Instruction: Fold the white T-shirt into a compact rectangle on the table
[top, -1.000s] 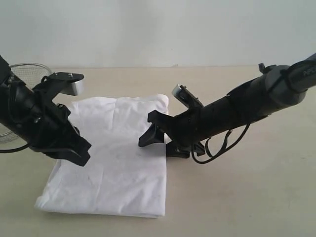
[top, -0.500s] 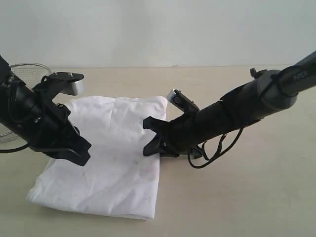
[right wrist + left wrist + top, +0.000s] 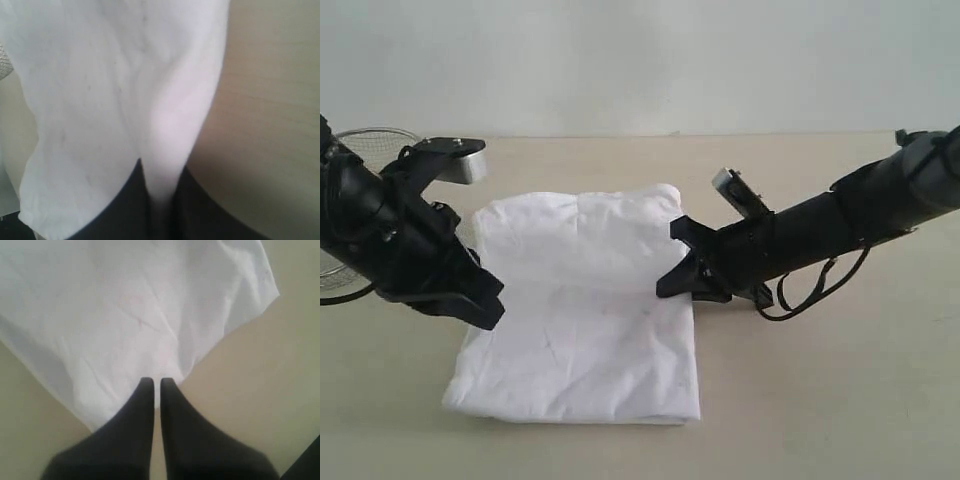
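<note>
1 white T-shirt [image 3: 585, 300], folded to a rough rectangle, lies flat at centre of table [image 3: 820, 400], plain side up. 2 arms w/ 1 gripper each. Left gripper [image 3: 156, 382]: jaws narrow, nearly touching, tips at shirt's left edge; can't tell if cloth is pinched. Right gripper [image 3: 161, 172]: clamped on a raised ridge of cloth at shirt's right edge. 1 wire mesh bowl [image 3: 375, 140] at far left, behind left arm.
</note>
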